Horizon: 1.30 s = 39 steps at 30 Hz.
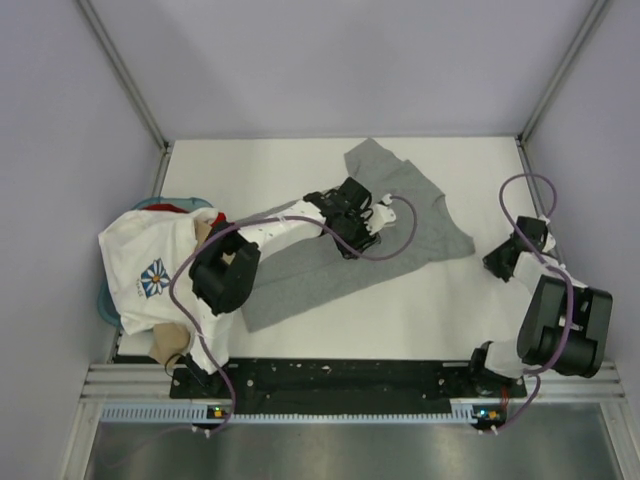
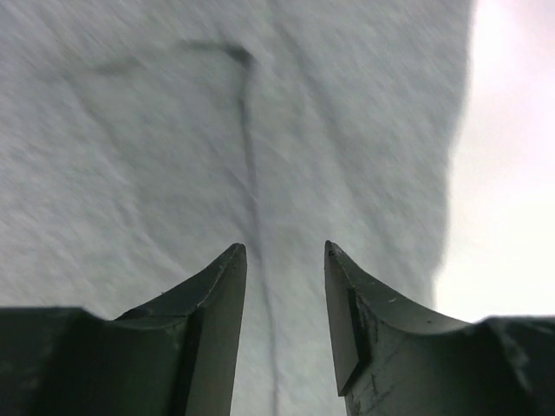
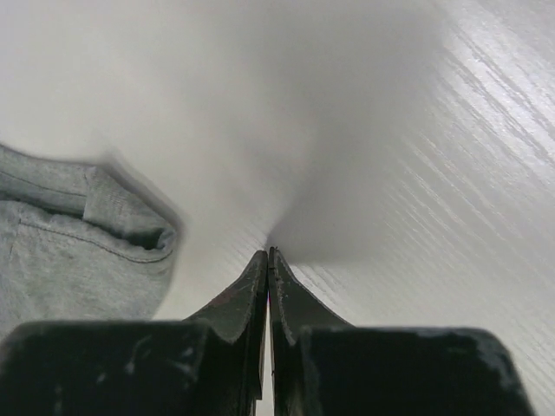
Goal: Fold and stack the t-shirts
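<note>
Grey tee (image 1: 425, 215) first: it lies spread on the white table (image 1: 250, 170), running on a slant from the near-left up toward the far-right, one sleeve pointing at the back wall. It is soft heather knit, mostly flat. The left wrist view shows one thin dark crease (image 2: 247, 147) down the cloth and a straight cloth edge on the right with bare tabletop beyond.

The left gripper (image 2: 284, 246) hangs right over the middle of that tee. Its two dark, curved fingers are parted, with nothing between them but grey fabric below. I cannot tell whether the tips touch the cloth.

The right gripper (image 3: 267, 251) sits off to the tee's right over bare, faintly wood-grained table, its fingers pressed tight together and holding nothing. A stitched sleeve cuff (image 3: 130, 225) lies just to its left, apart from it.

At the table's left edge sits a rumpled heap. The white tee (image 1: 145, 245) with its blue-white flower print (image 1: 155, 278) lies draped on top. Tan cloth (image 1: 170, 342) pokes out at the near side and a red scrap (image 1: 176, 208) at the far side. A blue rim (image 1: 104, 300) curves beneath the heap; cloth or not, I cannot tell.
</note>
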Motion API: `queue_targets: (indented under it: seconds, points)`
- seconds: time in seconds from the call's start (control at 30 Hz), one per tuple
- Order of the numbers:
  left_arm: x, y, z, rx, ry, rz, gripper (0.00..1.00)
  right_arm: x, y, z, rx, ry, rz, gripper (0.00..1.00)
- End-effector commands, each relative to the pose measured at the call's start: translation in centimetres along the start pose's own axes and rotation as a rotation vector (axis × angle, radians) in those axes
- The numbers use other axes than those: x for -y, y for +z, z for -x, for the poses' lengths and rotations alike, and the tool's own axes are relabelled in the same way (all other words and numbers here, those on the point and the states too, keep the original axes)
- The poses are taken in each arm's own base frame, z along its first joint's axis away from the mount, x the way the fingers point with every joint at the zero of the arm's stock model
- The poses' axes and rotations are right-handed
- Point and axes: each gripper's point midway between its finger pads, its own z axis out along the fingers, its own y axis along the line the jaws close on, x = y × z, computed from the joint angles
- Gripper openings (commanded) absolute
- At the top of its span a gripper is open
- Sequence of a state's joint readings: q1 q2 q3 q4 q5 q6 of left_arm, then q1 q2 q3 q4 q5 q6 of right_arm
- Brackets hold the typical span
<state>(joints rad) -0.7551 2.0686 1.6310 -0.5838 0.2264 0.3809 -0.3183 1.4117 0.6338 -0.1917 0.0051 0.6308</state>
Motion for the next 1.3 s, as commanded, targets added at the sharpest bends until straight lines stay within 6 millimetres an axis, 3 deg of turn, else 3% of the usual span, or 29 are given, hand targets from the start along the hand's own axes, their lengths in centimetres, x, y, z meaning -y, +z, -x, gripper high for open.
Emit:
queue_targets:
  seconds: [0.0,0.03,0.07,0.17,0.23,0.37,0.47,0.6,0.7,0.9,1.0,1.13,1.27]
  points:
    - [4.6,-6.9,-1.5,0.01,0.105,-0.112,0.48,0.5,-1.7,2.1,0.101,0.013,-0.01,0.0]
    - [5.2,-7.6,-3.2,-0.015,0.123,-0.122,0.5,0.2,-2.2,2.5,0.119,0.007,0.005,0.02]
    - [5.7,-9.3,-4.1,-0.015,0.141,-0.111,0.52,-0.3,-2.8,2.9,0.137,0.003,0.026,0.1]
    - [7.2,-11.9,-9.4,-0.093,0.191,-0.099,0.6,-2.4,-4.1,3.4,0.148,-0.004,0.138,0.38]
    - [7.9,-13.0,-13.3,-0.187,0.19,-0.091,0.61,-3.6,-4.2,3.0,0.124,-0.005,0.181,0.45]
    - [9.8,-14.0,-20.8,-0.361,0.15,-0.109,0.62,-4.8,-2.9,1.6,0.064,-0.004,0.21,0.49]
    - [10.8,-14.8,-23.9,-0.411,0.129,-0.106,0.63,-5.6,-1.3,0.6,0.0,-0.006,0.221,0.5]
    - [10.6,-15.2,-26.8,-0.425,0.143,-0.032,0.71,-6.5,0.5,-0.4,-0.07,-0.004,0.23,0.5]
    - [10.2,-14.7,-28.0,-0.437,0.128,0.017,0.71,-6.7,1.5,-0.8,-0.093,0.012,0.237,0.42]
    - [8.5,-13.8,-28.6,-0.443,0.135,0.118,0.67,-6.3,1.9,-0.1,-0.066,0.024,0.211,0.0]
    - [8.5,-13.3,-28.4,-0.426,0.133,0.119,0.47,-4.6,1.3,1.4,-0.015,0.059,0.159,0.0]
    - [10.1,-12.8,-27.0,-0.358,0.137,0.01,0.02,-1.7,-0.3,4.2,0.1,0.1,0.093,0.0]
    - [11.4,-12.6,-25.6,-0.293,0.172,-0.078,0.0,0.4,-1.3,4.8,0.133,0.124,0.032,0.0]
